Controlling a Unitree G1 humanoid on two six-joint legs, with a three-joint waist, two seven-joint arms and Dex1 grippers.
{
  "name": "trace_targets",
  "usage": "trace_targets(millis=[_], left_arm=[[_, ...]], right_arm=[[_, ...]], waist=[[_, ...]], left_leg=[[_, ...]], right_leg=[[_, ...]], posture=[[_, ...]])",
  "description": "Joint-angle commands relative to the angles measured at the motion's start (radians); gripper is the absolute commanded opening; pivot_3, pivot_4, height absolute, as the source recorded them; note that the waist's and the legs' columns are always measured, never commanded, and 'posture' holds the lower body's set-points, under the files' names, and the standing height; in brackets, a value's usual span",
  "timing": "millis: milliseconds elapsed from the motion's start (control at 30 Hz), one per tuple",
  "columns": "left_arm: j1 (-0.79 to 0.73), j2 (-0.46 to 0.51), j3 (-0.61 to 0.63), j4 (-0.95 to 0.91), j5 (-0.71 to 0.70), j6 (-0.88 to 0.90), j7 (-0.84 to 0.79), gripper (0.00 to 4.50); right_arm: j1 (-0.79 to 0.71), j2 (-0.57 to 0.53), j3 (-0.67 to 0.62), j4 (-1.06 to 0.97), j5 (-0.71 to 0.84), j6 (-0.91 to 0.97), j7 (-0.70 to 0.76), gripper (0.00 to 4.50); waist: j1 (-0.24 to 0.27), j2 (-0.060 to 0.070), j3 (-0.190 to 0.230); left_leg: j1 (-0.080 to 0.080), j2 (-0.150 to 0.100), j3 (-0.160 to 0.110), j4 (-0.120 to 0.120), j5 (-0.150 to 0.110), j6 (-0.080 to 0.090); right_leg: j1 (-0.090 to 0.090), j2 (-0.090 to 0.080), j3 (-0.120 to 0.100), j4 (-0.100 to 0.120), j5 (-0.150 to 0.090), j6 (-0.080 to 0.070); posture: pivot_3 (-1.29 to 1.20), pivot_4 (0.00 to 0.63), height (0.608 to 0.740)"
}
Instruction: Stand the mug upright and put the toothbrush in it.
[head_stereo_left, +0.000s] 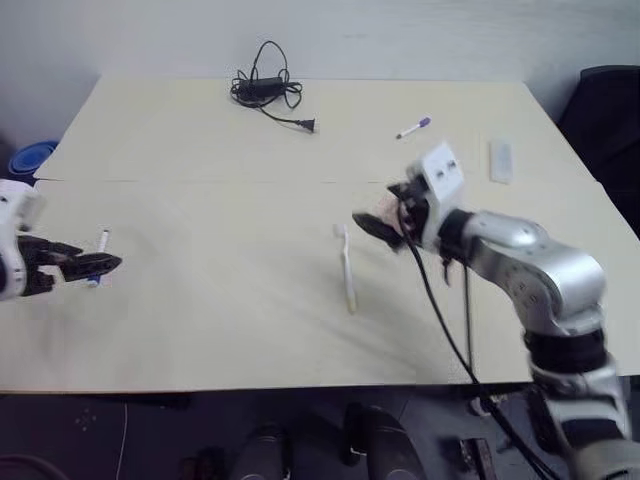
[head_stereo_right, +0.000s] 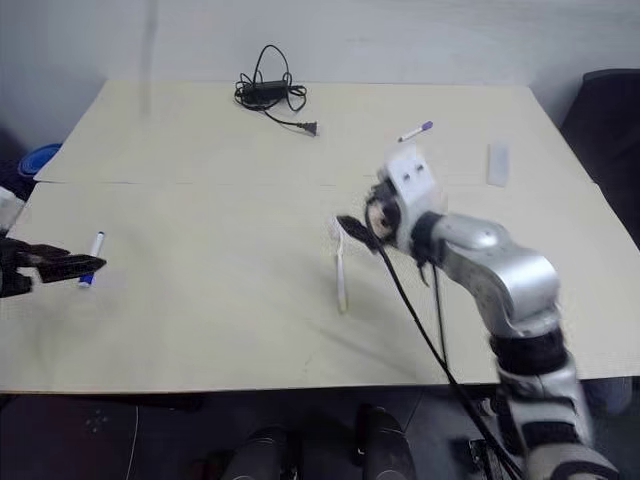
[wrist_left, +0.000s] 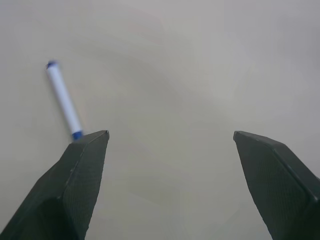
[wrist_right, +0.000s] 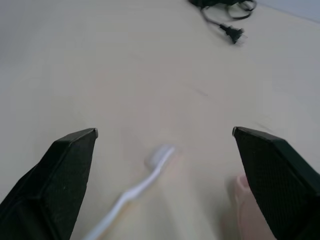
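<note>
Gaping wide and empty, right hand (wrist_right: 165, 132) hovers above the toothbrush (wrist_right: 131, 192)

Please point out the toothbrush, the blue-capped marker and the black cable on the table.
toothbrush (head_stereo_left: 348, 268): left eye view, middle of its shaft.
marker (wrist_left: 64, 100): left wrist view, middle of its white barrel.
cable (head_stereo_left: 264, 88): left eye view, on the coiled bundle.

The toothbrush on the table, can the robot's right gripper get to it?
Probably yes. The right gripper is open and hovers just above the toothbrush, which lies flat on bare table with nothing on top of it. The mug sits close beside it.
</note>
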Motion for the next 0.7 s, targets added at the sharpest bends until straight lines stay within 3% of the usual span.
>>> trace_targets(millis=[33,300,700], left_arm=[[-0.01,0.025,-0.002,-0.038,-0.064,-0.1,-0.092,4.23],[-0.234,-0.046,-0.196,-0.081,-0.152,-0.149,-0.082,4.23],[-0.374,-0.127,-0.355,-0.087,-0.153,-0.195,-0.067,4.23]], right_arm=[[-0.105,0.132,-0.062,0.131,-0.054,0.072,-0.17,4.5],[-0.318,0.352,-0.182,0.449,-0.209,0.041,-0.484,4.5],[-0.39,0.347,-0.316,0.675,-0.295,0.002,-0.633,4.5]], waist=[[0.001,0.001,0.001],[-0.004,0.002,0.001],[-0.012,0.002,0.001]], left_leg=[[0.0,0.0,0.0,0.0,0.0,-0.001],[-0.001,-0.002,-0.001,-0.001,0.002,-0.001],[0.0,-0.001,0.0,-0.004,0.002,-0.001]], right_leg=[[0.0,0.0,0.0,0.001,0.0,-0.001],[-0.002,0.004,0.0,0.004,-0.001,-0.001],[-0.002,0.007,0.004,0.004,-0.002,0.001]], posture=[[0.0,0.15,0.74],[0.0,0.15,0.74],[0.0,0.15,0.74]])
